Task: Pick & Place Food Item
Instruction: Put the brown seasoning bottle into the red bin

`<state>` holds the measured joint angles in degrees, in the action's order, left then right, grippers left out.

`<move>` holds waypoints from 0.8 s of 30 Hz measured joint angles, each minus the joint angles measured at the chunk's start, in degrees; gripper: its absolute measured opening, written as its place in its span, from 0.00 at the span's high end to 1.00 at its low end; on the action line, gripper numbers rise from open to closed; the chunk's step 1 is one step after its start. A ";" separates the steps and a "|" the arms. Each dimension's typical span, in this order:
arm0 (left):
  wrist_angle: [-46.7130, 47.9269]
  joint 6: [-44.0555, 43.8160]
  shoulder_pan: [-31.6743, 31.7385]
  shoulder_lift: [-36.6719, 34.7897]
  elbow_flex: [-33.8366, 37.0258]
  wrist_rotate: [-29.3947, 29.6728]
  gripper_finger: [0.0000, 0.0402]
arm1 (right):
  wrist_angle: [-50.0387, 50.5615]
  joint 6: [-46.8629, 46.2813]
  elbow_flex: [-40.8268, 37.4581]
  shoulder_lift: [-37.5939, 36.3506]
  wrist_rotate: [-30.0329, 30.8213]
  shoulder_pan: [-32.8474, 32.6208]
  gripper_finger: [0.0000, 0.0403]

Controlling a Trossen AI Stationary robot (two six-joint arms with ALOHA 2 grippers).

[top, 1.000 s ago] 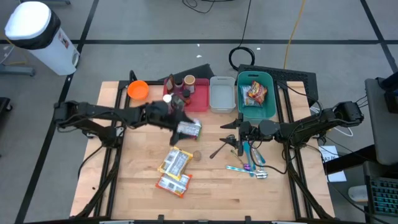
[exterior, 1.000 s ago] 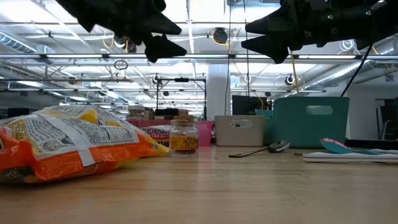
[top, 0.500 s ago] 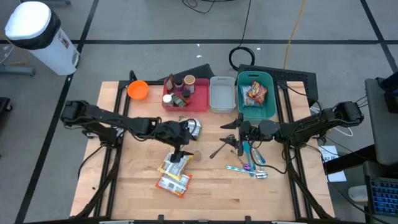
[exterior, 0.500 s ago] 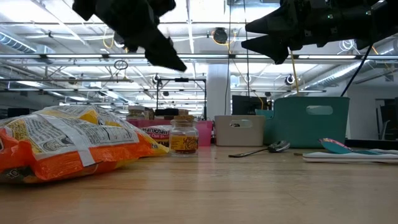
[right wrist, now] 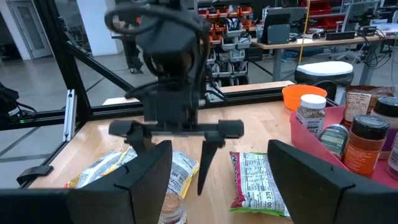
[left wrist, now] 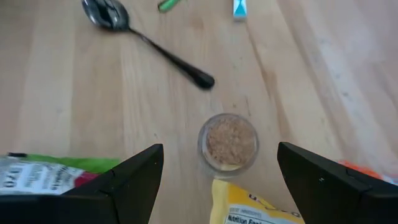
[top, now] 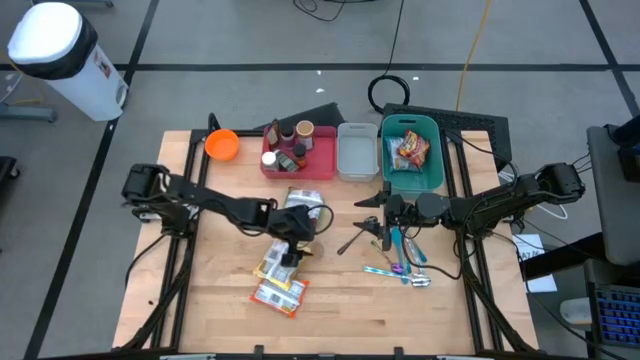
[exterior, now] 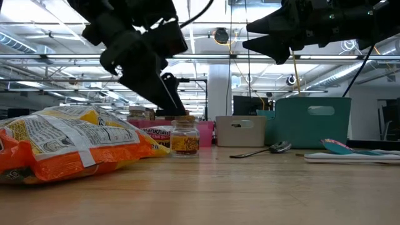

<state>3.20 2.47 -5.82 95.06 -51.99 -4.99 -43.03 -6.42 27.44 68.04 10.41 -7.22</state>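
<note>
Trouble is looming mostly at the left gripper (top: 293, 247), which is hanging with its jaws apart and empty above the small spice jar (left wrist: 228, 141) standing mid-table, touching the yellow snack bag (top: 280, 262); if the fingers come down off-centre they could be tipping the jar or snagging the bag's edge. Counting from the left: one orange bowl (top: 222, 145), one red tray (top: 321, 150) holding several jars, two snack bags below the jar, one grey bin (top: 357, 152), one spoon (top: 352, 240), one teal bin (top: 432, 172) with two packets inside. Farther right, the right gripper (top: 378, 215) is waiting above the spoon, jaws apart, gripping nothing.
</note>
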 joint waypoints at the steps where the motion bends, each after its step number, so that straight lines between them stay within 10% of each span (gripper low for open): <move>1: -0.24 0.01 0.00 0.58 0.00 -0.01 0.19 | -0.02 0.00 0.00 -0.01 -0.02 0.00 0.36; 24: -7.56 0.23 -0.70 7.04 0.02 -0.99 0.22 | 0.07 0.02 0.00 0.00 0.00 0.00 0.36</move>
<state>-4.37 2.70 -6.52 102.10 -51.96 -5.98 -42.96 -6.39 27.44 68.04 10.41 -7.22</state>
